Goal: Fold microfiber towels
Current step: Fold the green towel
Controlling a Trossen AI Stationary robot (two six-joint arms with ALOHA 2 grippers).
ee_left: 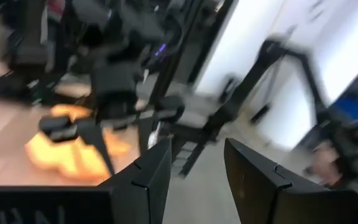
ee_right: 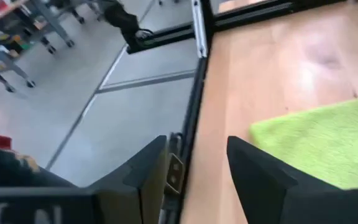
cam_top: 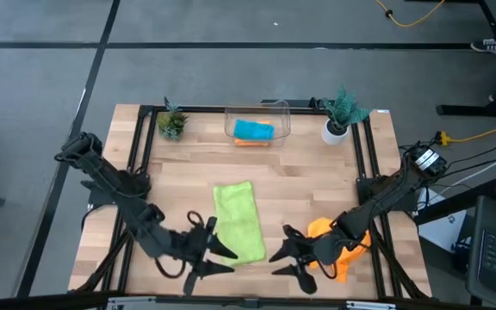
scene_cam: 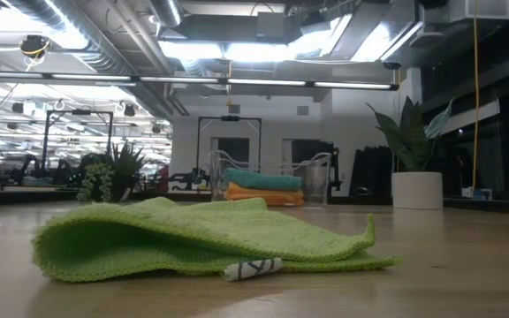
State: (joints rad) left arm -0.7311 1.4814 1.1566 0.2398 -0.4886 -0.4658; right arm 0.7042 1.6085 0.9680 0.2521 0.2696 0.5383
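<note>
While both arms reach in high over the near edge of the bench, left gripper and right gripper sit facing each other across the gap, pointing inward. Left one just beside the near corner of the lime green towel, right one just in front of the orange towel, which lies crumpled under that arm. Green towel already folded over into a long strip mid-bench, looking puffy and doubled from the low view, with a little white tag poking out at the front.

Clear bin at the far edge, holding a teal-blue towel stacked on another orange towel, both folded flat. Small potted plant off to one side of the bin, bigger white-potted plant on the other.

Fingers on both grippers spread apart, nothing between them, not touching any cloth. Left wrist view pretty blurry, but gap between its fingers plain enough; same for the right fingers.
</note>
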